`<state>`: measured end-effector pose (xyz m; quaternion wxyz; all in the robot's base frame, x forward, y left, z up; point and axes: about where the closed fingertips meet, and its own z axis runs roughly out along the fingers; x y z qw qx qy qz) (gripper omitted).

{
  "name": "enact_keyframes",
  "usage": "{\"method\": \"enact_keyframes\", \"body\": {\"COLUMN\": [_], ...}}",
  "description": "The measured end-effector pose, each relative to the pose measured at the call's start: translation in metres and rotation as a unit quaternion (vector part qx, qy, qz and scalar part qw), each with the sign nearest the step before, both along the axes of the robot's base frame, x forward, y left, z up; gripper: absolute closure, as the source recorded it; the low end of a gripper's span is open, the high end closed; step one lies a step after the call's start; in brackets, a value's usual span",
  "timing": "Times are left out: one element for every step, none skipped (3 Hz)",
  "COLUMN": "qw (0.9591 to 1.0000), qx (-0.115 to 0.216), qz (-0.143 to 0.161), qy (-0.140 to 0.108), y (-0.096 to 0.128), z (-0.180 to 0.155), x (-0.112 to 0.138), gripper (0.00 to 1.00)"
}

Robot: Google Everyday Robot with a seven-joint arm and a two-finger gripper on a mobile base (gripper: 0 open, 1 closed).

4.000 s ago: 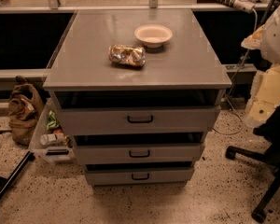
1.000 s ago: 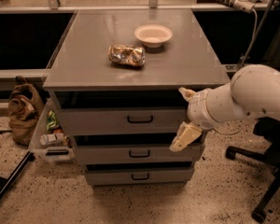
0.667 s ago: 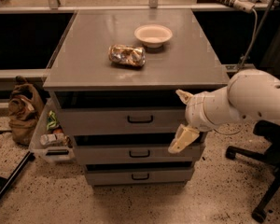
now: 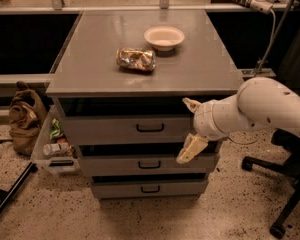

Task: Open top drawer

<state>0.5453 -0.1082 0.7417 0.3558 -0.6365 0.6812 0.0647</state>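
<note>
Fingers (image 4: pixel 191 148) of the cream two-finger gripper (image 4: pixel 189 126) are spread apart, just beside the black loop handle (image 4: pixel 150 128) on the wide grey metal top drawer (image 4: pixel 105 129) — uppermost of three, not yet pulled out. Approach is judged underway — next, the handle must be straddled and clamped.

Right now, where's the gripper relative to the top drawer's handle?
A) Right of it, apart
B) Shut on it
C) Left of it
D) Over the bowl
A: the gripper is open in front of the top drawer, right of its handle, not touching it.
</note>
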Motion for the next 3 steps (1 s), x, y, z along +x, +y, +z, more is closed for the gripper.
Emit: {"method": "enact_keyframes", "body": {"qw": [1.0, 0.9999, 0.9999], "qx": [0.0, 0.004, 0.008], "qz": [0.0, -0.005, 0.008], "qy": [0.0, 0.009, 0.013], "y": [0.0, 0.002, 0.01], "z": [0.0, -0.02, -0.042], "x": [0.0, 0.005, 0.016], "gripper": [0.0, 0.0, 0.0]}}
